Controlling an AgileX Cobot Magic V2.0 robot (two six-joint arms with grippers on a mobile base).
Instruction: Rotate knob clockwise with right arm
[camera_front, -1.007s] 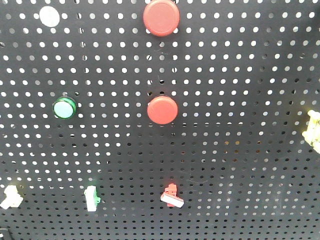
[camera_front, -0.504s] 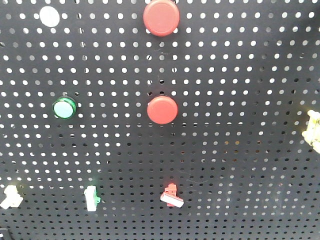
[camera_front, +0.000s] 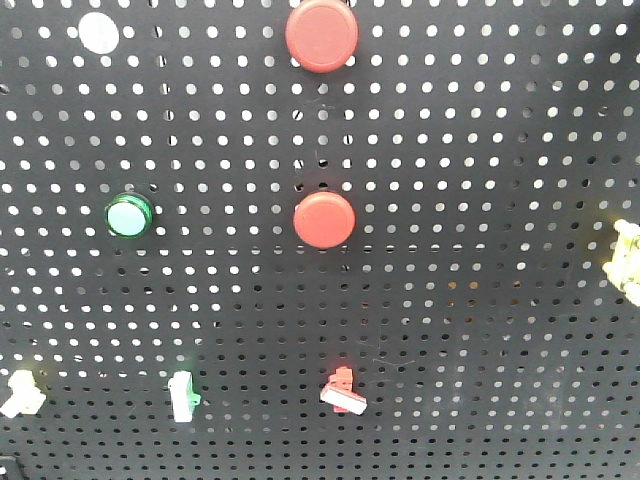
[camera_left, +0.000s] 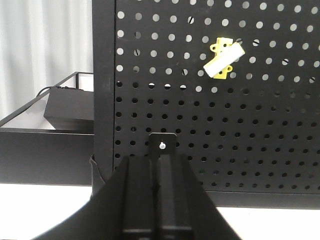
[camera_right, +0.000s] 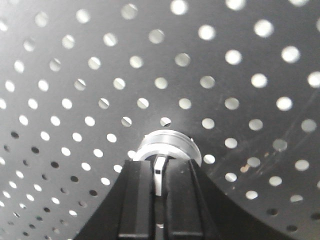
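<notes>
The right hand (camera_right: 159, 167) clenches the silver knob (camera_right: 167, 140) mounted on the black pegboard (camera_right: 240, 60); the grip looks shallow, so a clockwise twist could slip and leave the knob unturned.

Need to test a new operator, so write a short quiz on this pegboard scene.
1. True or false: in the front view, the green button sits left of the lower red button.
2. In the right wrist view, what sits directly ahead of the right gripper? A) a yellow switch B) a silver knob C) a red button
3. Fill in: in the left wrist view, the tilted switch is coloured ____.

Key: 1 true; 2 B; 3 yellow.
</notes>
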